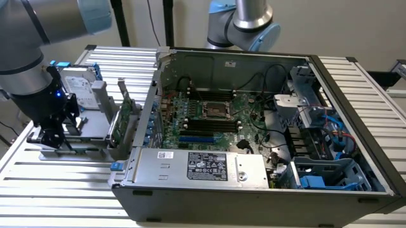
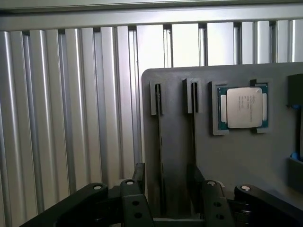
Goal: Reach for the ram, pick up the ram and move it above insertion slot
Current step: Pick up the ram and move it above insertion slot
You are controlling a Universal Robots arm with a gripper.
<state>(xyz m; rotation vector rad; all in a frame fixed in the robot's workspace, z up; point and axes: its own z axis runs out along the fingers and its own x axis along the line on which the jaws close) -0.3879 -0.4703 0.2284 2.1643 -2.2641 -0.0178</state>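
The tool [image 1: 51,138] hangs low over the grey holder [image 2: 246,161] on the tabletop [image 1: 57,180], jaws apart and gripping nothing. In the exterior view the ram [image 1: 81,151], a thin green strip at the holder's foot, lies just beside the tool at about 4 o'clock.

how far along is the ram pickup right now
Done: the reach, roughly; the gripper sits low over the grey fixture beside the open computer case. In hand: nothing; the jaws stand open astride one of the fixture's two narrow holders. Left: gripping the ram, which I can't clearly make out, lifting it and carrying it above the motherboard's memory slots.
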